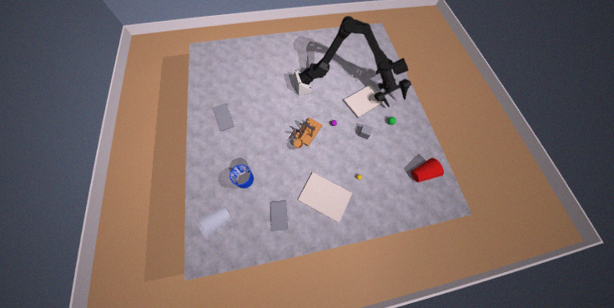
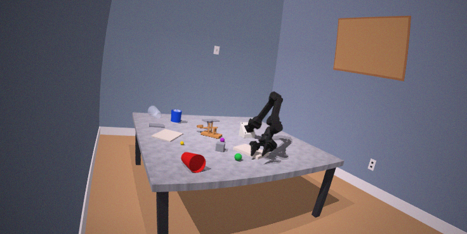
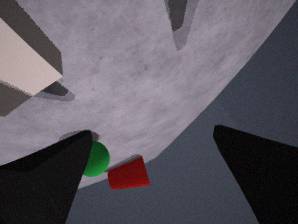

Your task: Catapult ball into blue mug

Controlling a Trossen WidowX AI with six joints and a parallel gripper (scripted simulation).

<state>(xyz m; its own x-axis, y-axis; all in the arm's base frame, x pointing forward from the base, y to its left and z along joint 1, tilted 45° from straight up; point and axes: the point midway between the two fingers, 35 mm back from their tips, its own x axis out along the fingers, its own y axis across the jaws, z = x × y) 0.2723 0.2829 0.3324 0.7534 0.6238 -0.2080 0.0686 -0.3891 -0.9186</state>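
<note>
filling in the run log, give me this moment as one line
phase: reaching | jaws: open, empty, over white slab | nearest ball: green ball on table | catapult: unloaded

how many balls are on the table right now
3. A green ball near the gripper, a purple ball beside the catapult, a yellow ball toward the red cup. None seem hidden.

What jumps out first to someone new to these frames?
Probably the black arm bent over the table's far corner, its open gripper empty above the small white slab. Next the red cup tipped on its side, and the orange catapult mid-table, with the blue mug standing upright beyond it.
</note>
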